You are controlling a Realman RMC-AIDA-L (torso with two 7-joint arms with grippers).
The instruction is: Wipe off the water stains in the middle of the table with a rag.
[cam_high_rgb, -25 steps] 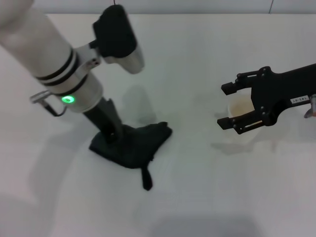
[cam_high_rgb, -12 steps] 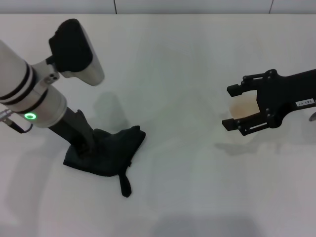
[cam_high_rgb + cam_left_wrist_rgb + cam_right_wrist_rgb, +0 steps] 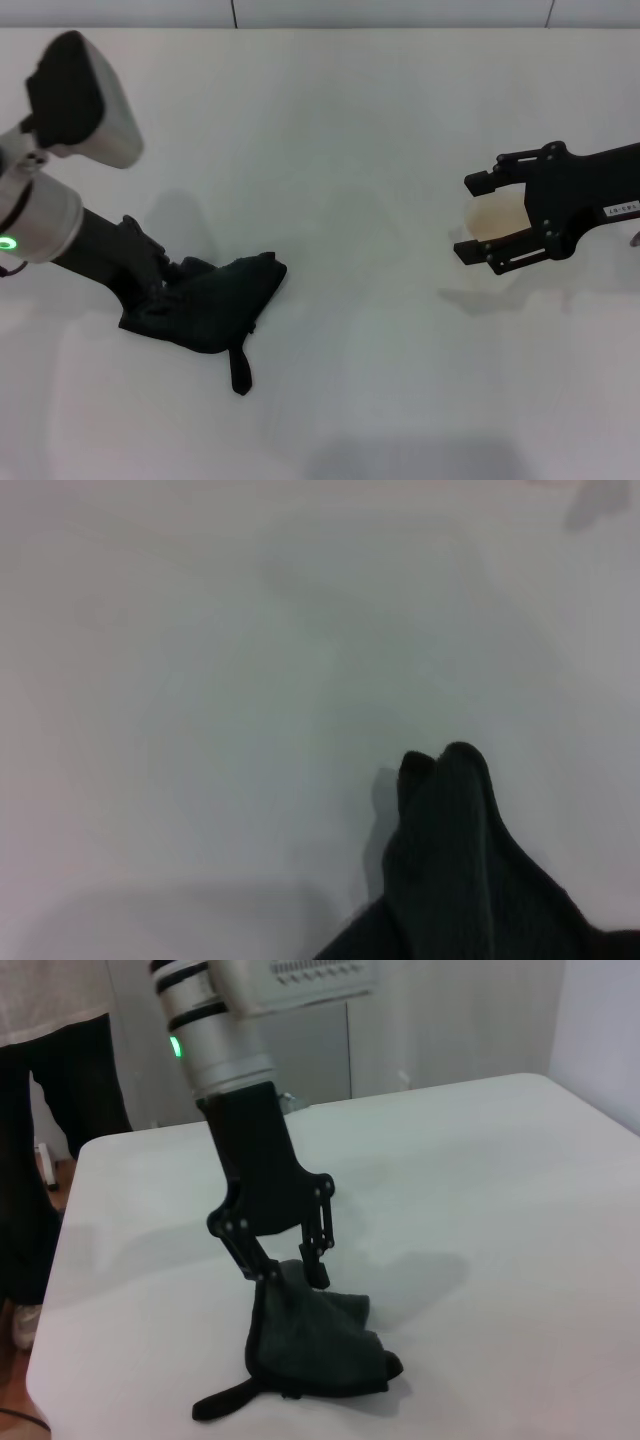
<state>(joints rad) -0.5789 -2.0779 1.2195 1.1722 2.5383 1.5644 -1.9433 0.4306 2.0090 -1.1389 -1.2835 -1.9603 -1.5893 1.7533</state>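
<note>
The dark rag (image 3: pixel 210 303) lies bunched on the white table (image 3: pixel 350 120) at the left, its strap-like tail (image 3: pixel 240 374) pointing toward the front edge. My left gripper (image 3: pixel 160 285) is slightly open on the rag's left side and presses it to the table. The right wrist view shows that gripper (image 3: pixel 292 1272) planted in the top of the rag (image 3: pixel 315 1350). The rag's edge also shows in the left wrist view (image 3: pixel 465 880). No orange stain shows in any view. My right gripper (image 3: pixel 478 216) hovers at the right, closed around a white paper cup (image 3: pixel 497 217).
A person (image 3: pixel 45 1130) in dark trousers stands beyond the table's far end in the right wrist view. The bare tabletop (image 3: pixel 360 260) stretches between the rag and the right gripper.
My left gripper has dragged the rag leftward across the table, away from the middle. The right gripper with the cup has shifted slightly to the right.
</note>
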